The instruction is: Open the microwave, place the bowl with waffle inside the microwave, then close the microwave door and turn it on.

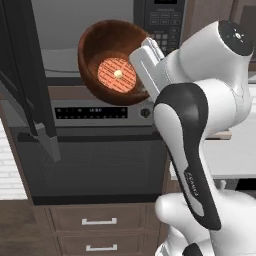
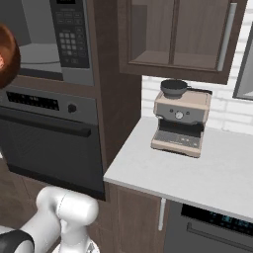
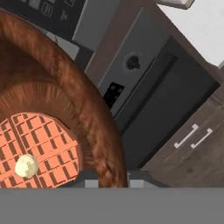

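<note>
The reddish-brown bowl with waffle [image 1: 102, 42] hangs in the air, tipped so its inside faces the base cameras. The round orange waffle [image 1: 116, 75] with a pale pat on it lies at its bottom. My gripper [image 1: 146, 54] is shut on the bowl's right rim. Behind the bowl is the microwave [image 1: 70, 27], its grey cavity exposed and its keypad [image 1: 162, 20] at the right. The microwave door [image 1: 25, 75] stands open, swung out to the left. In the hand view the bowl rim [image 3: 89, 111] and the waffle [image 3: 41, 146] are very close. A sliver of the bowl [image 2: 7, 54] shows at the right base view's left edge.
Under the microwave sits a black oven [image 1: 95, 160] with a knob [image 1: 145, 113] and a bar handle, and drawers [image 1: 100, 221] below it. To the right, a counter [image 2: 197, 170] carries a coffee machine [image 2: 180, 121] with a dark cup [image 2: 174, 87] on top.
</note>
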